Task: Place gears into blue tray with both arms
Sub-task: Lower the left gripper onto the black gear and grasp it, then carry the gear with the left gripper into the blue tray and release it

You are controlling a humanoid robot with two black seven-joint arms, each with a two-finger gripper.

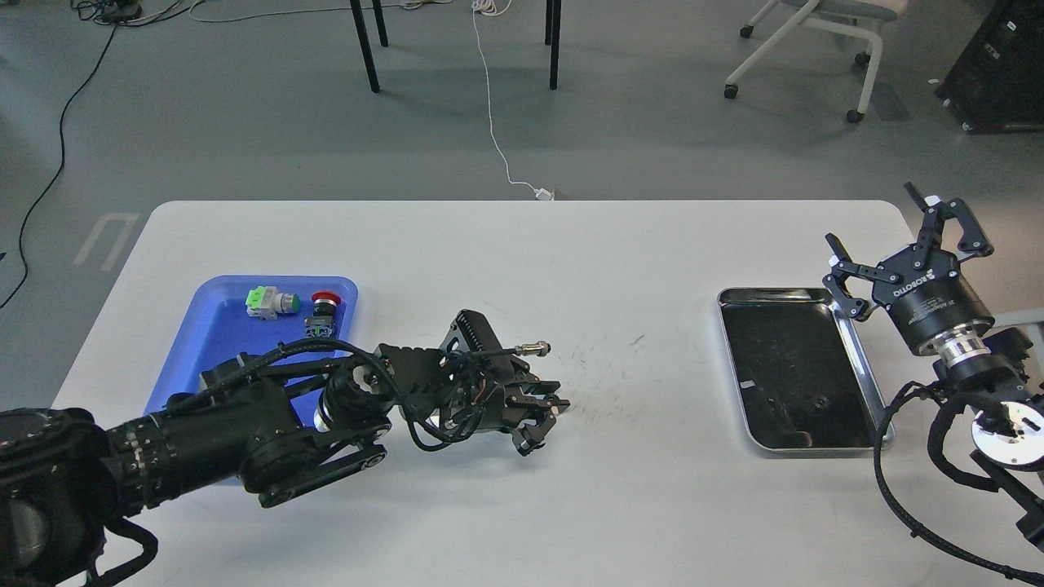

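1. A single head view looks forward and down from above the near edge of the white rectangular table [522, 505].
2. It stands well back, taking in the whole tabletop, with grey floor [245, 139] beyond.
3. The left black arm [204, 440] enters bottom-left, the right black arm [979, 408] bottom-right.

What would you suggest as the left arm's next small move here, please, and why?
Probably lift slightly and swing back toward the blue tray. The left gripper sits low over the table with its fingers drawn close, seemingly around a small part, though the part itself is too dark to confirm. The tray lies behind it on the left.
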